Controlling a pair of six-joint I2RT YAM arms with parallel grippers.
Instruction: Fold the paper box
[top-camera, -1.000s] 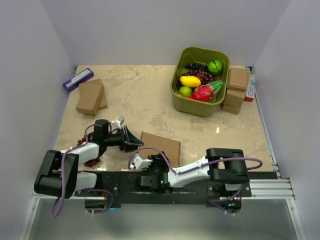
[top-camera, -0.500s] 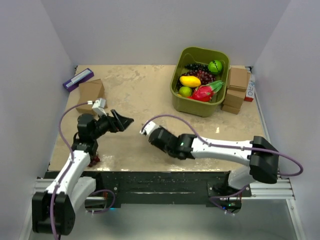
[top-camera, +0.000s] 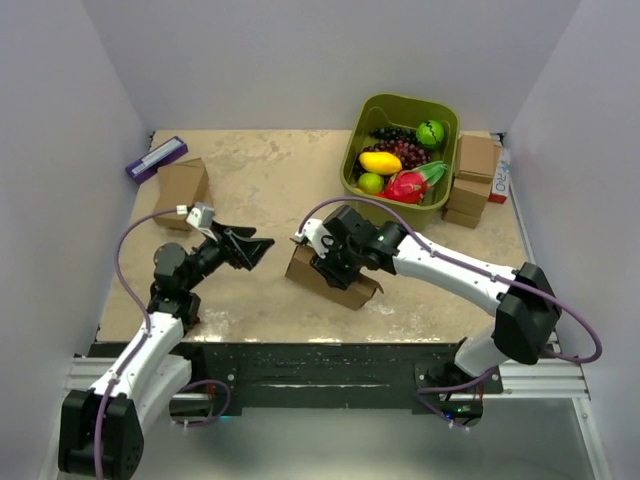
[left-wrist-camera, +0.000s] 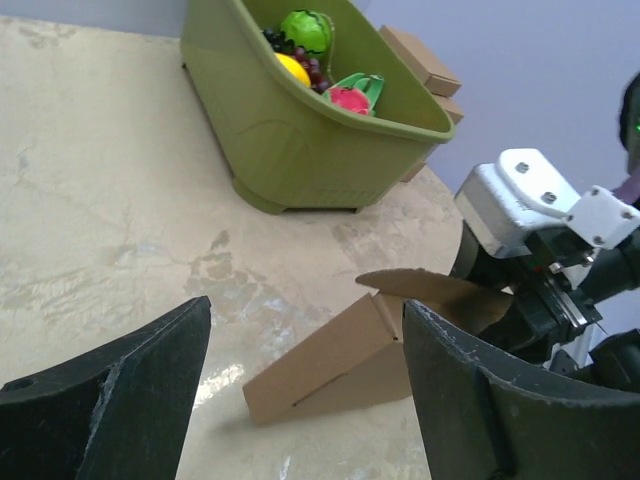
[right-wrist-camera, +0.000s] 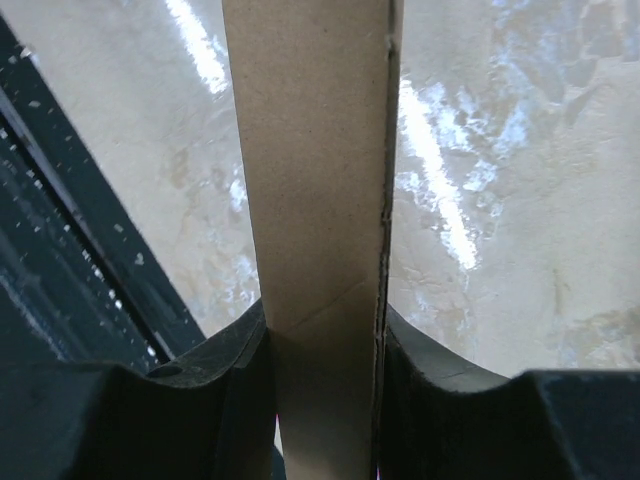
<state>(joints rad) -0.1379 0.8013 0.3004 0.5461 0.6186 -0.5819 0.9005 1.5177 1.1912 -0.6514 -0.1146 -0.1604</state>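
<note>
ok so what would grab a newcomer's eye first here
The green bin at the back of the table, right of centre, piled with bright fruit, is the loudest colour. In the middle, the paper box stands tilted, one edge on the table and the other pinched in the right gripper, jaws shut on it. The left gripper hovers to its left, jaws wide open.

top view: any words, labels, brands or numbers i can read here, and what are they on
"PRO" (likely; small and blurred): blue letters on the white box at the far right.
Purple box: white label, too small to read.
Paper box and bin: no text visible.
</note>
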